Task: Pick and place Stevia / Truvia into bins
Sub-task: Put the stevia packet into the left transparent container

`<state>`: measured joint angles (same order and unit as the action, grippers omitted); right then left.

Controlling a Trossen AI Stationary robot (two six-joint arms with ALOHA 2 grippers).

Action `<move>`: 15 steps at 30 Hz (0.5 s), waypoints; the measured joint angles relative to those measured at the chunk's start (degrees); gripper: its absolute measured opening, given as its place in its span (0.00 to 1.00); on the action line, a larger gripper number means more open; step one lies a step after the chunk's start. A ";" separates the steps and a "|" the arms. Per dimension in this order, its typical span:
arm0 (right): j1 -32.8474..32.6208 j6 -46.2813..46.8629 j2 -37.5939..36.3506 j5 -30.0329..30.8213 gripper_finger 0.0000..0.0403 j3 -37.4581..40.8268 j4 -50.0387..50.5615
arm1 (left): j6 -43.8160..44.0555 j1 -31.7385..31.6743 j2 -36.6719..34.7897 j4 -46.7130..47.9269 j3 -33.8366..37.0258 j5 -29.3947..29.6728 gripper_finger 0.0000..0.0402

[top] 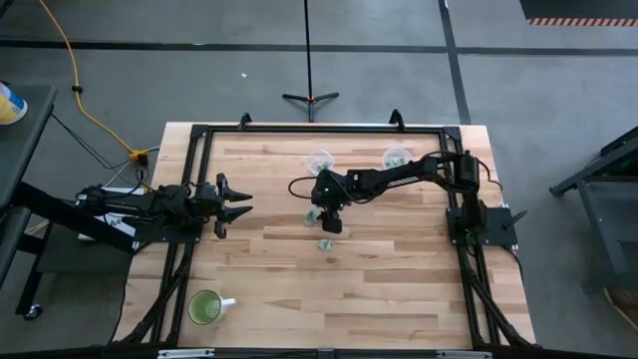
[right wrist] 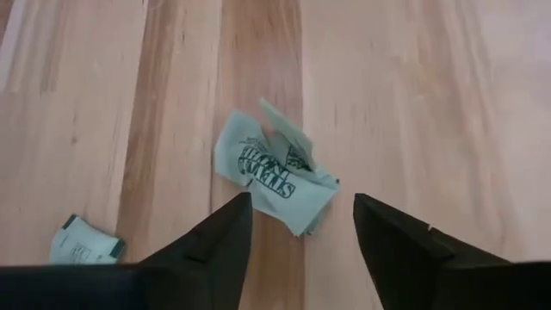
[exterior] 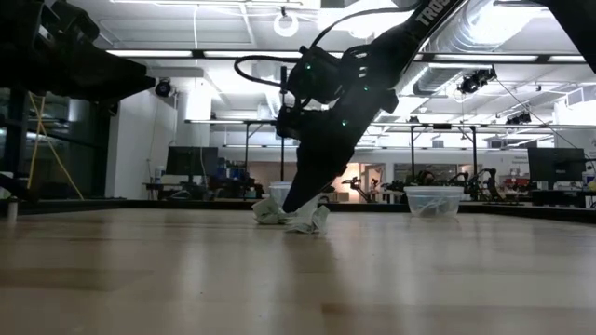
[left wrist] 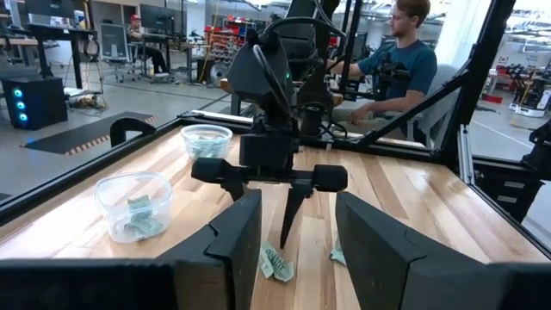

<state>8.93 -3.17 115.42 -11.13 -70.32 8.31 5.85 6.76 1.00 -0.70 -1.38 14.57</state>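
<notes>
Pale green-and-white paper sachets [right wrist: 280, 176] had dark green print, lying on the light striped wooden table [right wrist: 430, 95].

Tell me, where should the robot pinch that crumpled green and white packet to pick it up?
Best from straight above, where the right tool hangs open with a finger on each side. The packet lies crumpled on the table, so there is a raised edge to grip. Its raised, folded corner is probably the easiest part to pinch. The left tool waits open by the table's left edge.
</notes>
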 joint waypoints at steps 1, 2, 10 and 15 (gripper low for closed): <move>0.00 0.15 0.02 -0.38 0.47 0.00 0.04 | 0.00 -0.01 0.02 -0.01 0.01 0.00 0.46; -0.02 0.17 0.02 -0.83 0.46 0.00 -0.03 | 0.00 -0.01 0.00 -0.01 0.01 0.02 0.46; -0.04 -0.02 0.02 -1.23 0.28 0.00 0.40 | 0.02 -0.01 0.02 0.01 0.01 0.02 0.46; -0.04 -0.21 0.04 -1.20 0.20 0.00 0.97 | 0.00 -0.01 0.01 0.01 0.00 0.02 0.46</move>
<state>8.88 -3.38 115.46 -12.33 -70.32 9.29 5.85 6.74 1.01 -0.69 -1.38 14.59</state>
